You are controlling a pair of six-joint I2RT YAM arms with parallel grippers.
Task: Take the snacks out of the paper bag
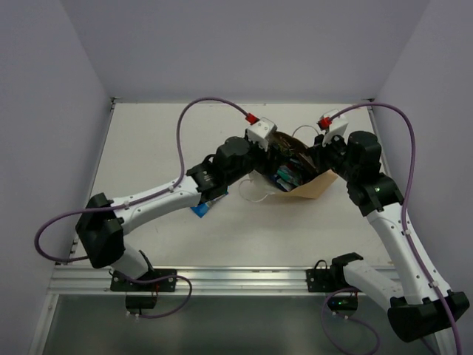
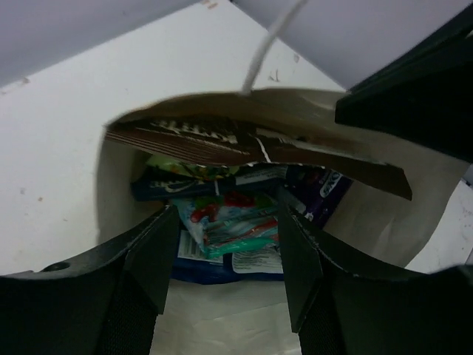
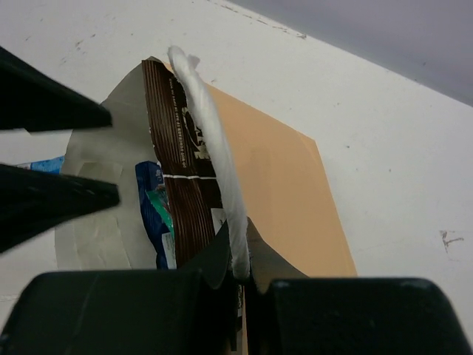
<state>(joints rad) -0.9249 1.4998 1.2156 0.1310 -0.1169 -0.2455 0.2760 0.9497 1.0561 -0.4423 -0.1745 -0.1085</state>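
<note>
The paper bag (image 1: 314,185) lies on its side with its mouth toward the left arm. My left gripper (image 2: 226,231) is open at the mouth, empty, its fingers either side of a teal-and-red pouch (image 2: 235,225) that lies on a blue packet (image 2: 214,270). Above these a long dark brown packet (image 2: 222,140) spans the opening, with a dark blue packet (image 2: 181,185) behind. My right gripper (image 3: 238,259) is shut on the bag's white cord handle (image 3: 211,133), holding the tan upper side (image 3: 281,192) up. One blue packet (image 1: 199,210) lies on the table under the left arm.
The second white cord handle (image 1: 255,194) loops on the table in front of the bag. Grey walls enclose the white table (image 1: 148,140) on three sides. A metal rail (image 1: 244,277) with the arm bases runs along the near edge.
</note>
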